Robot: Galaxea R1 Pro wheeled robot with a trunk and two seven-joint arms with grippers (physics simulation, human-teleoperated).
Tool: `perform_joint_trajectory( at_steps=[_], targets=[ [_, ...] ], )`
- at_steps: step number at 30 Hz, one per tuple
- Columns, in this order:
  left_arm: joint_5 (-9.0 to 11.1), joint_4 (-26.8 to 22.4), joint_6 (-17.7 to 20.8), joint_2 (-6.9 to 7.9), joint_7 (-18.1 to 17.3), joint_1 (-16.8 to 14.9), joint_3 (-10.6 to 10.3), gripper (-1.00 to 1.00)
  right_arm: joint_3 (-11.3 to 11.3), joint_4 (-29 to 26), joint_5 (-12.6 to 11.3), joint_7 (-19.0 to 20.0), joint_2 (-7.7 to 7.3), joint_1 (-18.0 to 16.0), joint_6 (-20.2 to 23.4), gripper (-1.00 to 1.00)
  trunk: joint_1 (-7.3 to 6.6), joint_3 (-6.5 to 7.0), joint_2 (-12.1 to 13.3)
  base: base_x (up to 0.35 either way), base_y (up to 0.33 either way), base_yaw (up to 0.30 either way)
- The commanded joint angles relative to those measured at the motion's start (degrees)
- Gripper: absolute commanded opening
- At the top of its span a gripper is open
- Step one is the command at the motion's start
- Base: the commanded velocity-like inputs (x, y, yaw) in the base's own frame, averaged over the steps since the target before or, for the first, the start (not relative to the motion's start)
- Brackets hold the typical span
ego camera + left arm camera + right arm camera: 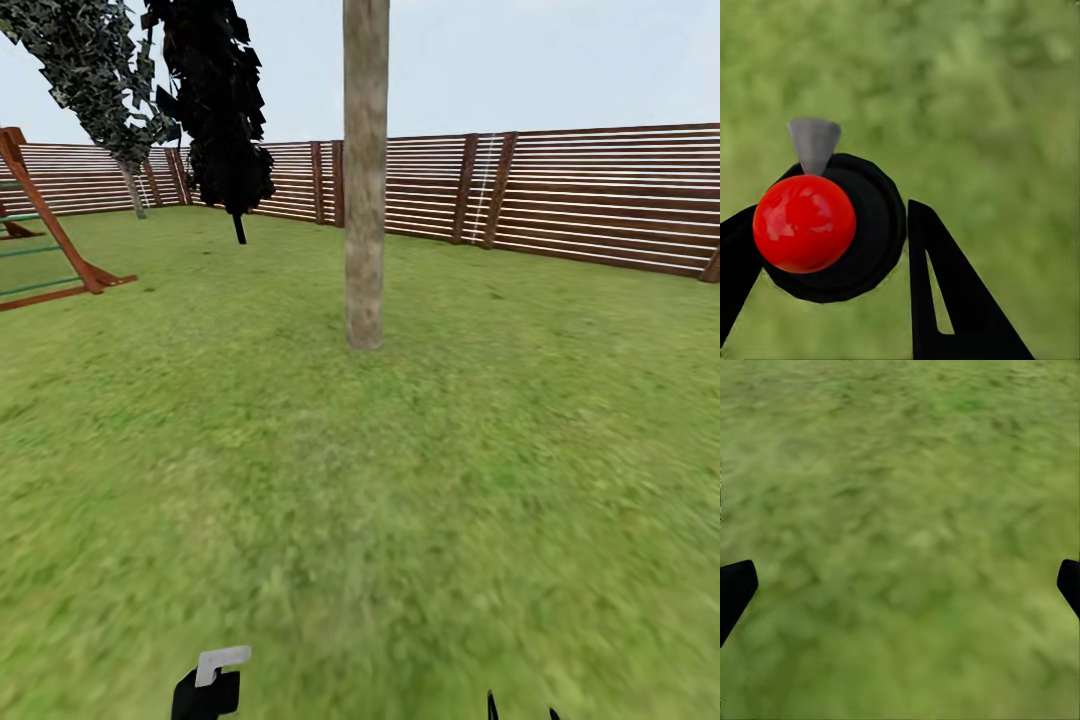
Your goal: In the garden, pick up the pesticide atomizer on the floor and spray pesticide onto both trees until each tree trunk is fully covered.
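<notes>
The pesticide atomizer [821, 225] has a round black body, a glossy red ball cap and a grey nozzle. My left gripper [832, 217] is shut on it, one black finger on each side. Its black top and pale nozzle also poke up at the head view's lower edge as the atomizer [208, 690]. A thick, bare, mottled grey-brown tree trunk [364, 200] rises from the lawn straight ahead, some way off. My right gripper [900, 592] hangs open over bare grass, and its fingertips [492, 708] peek in at the lower right.
A reddish-brown slat fence [560, 195] rings the lawn behind the trunk. An orange wooden climbing frame [45, 240] stands at the left. A black-leaved tree [225, 120] and a grey-green leaning tree [100, 80] stand at the back left. Open grass [400, 500] lies between me and the trunk.
</notes>
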Motion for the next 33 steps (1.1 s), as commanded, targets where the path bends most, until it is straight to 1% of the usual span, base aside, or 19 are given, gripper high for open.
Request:
perform_joint_trajectory(
  at_steps=[1,33],
  targets=[
    [-0.01,-0.01,0.00,0.00,0.01,0.00,-0.01,-1.00,-0.01,0.00,0.00,0.00,0.00,0.00,0.00,1.00,0.00,0.00,0.00,0.341,0.103,0.000],
    [-0.01,0.06,0.00,0.00,0.01,0.00,-0.09,-1.00,0.00,0.00,0.00,0.00,0.00,-0.01,0.00,1.00,0.00,0.00,0.00,0.341,0.088,0.000]
  ],
)
